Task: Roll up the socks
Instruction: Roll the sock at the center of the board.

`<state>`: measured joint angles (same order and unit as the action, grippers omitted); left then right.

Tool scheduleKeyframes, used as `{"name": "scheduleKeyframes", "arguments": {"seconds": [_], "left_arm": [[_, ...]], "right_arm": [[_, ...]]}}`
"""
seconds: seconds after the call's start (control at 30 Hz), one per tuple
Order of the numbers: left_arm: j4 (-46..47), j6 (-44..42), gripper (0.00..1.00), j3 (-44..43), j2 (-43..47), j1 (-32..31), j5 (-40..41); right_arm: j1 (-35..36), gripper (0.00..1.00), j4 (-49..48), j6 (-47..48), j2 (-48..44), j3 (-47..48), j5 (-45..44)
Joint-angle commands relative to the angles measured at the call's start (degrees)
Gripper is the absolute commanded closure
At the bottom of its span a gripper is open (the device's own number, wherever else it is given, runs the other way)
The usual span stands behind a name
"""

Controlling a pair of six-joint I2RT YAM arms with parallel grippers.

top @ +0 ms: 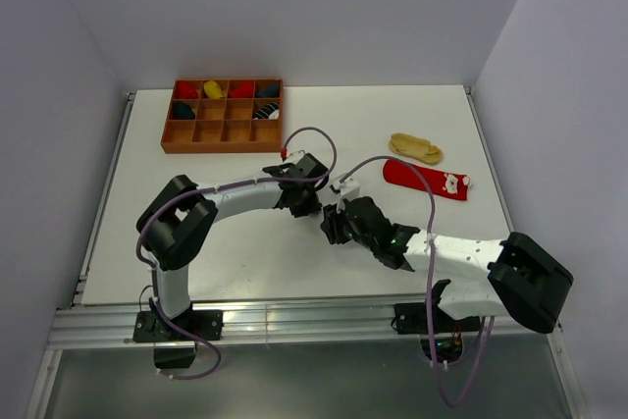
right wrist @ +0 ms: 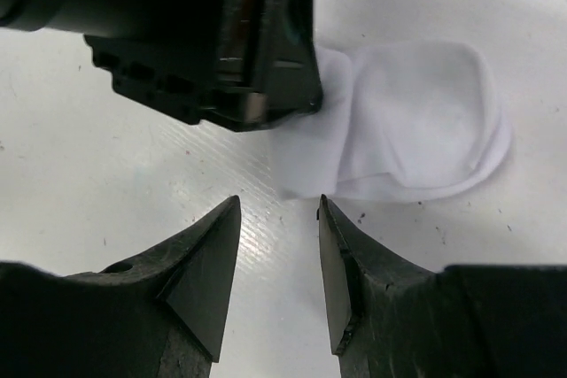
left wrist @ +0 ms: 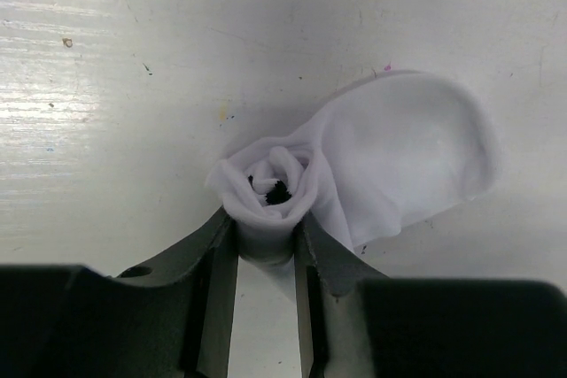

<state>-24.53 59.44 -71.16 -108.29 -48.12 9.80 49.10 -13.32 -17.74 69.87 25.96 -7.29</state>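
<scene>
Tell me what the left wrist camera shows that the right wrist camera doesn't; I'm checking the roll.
Left wrist only: the rolled end of the white sock, a spiral seen end-on, pinched between the fingers of the left claw.
Right wrist only: the right claw, open and empty over the bare table, just short of the sock's edge. Here the left claw's body hides the roll.
Both: the sock's unrolled end lying on the table.

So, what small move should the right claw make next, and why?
Probably move the right claw to the rolled part of the white sock and pinch it, so the left claw can let go. The left claw grips the rolled part, but the other end lies unrolled on the table, and the right claw is open and empty.
</scene>
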Motion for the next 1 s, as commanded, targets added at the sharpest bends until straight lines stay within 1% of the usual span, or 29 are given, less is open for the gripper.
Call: {"name": "scheduleKeyframes", "arguments": {"seconds": [0.0,0.2,0.37,0.57,0.7,0.97], "left_arm": [[-5.08,-2.31,0.70,-0.47,-2.10,-0.75,0.22],[-5.17,-2.22,0.70,-0.39,-2.19,-0.84,-0.49],[-5.08,-2.40,0.71,-0.47,-2.01,-0.84,-0.49],[-5.17,-2.49,0.70,-0.30,-2.10,-0.84,-0.66],[-5.00,-2.40,0.71,-0.39,-2.45,-0.92,-1.01],[-5.26,-2.40,0.70,-0.83,-2.45,-0.84,-1.19]], "right_arm": [[2.66,0.52,-5.57,4.02,1.93,0.85,-6.67],[5.56,0.52,-7.07,6.22,7.47,3.66,-8.97],[6.71,0.52,-8.56,7.19,11.25,5.16,-12.91],[8.38,0.52,-9.18,8.33,9.50,5.33,-16.87],[8.73,0.52,-9.09,8.86,10.55,6.21,-16.71],[8.82,0.52,-8.30,7.28,18.27,7.71,-15.47]]}}
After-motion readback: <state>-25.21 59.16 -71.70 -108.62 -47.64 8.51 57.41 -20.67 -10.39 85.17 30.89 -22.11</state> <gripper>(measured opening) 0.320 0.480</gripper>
